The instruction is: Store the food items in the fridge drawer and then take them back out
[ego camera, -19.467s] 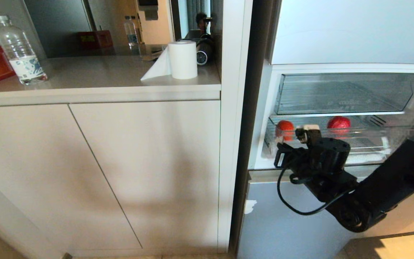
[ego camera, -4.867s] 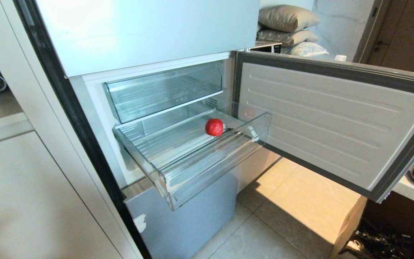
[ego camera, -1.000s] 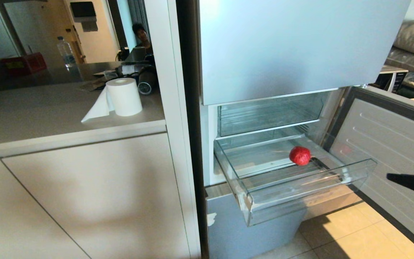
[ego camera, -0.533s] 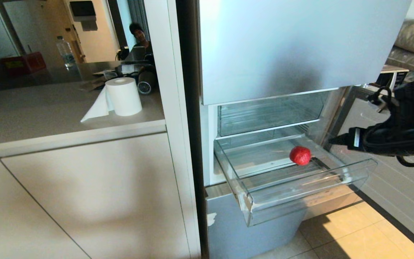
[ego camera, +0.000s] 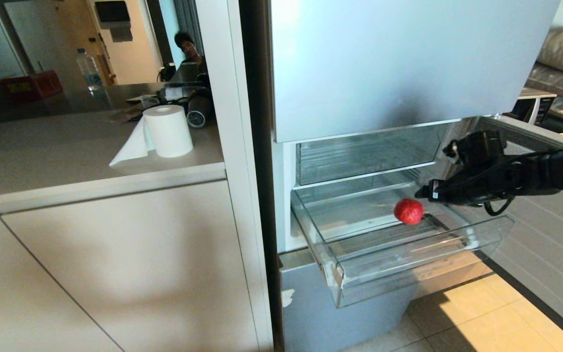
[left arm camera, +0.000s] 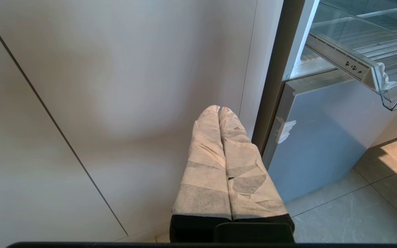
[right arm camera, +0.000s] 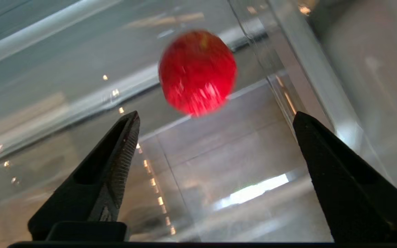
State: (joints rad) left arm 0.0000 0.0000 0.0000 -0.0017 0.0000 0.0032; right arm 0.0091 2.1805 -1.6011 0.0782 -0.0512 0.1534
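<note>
One red food item [ego camera: 408,210] sits on the ribbed floor of the pulled-out fridge drawer [ego camera: 408,264], toward its right side wall and well back from the front lip. The right gripper [right arm camera: 215,119] hangs just beside it, jaws spread wide and empty. The lump looks light, firm and roundish, so it may roll; pinching across its middle seems safest. The left gripper [left arm camera: 219,112], pressed together, stays parked by the cupboard. No readable writing shows.
</note>
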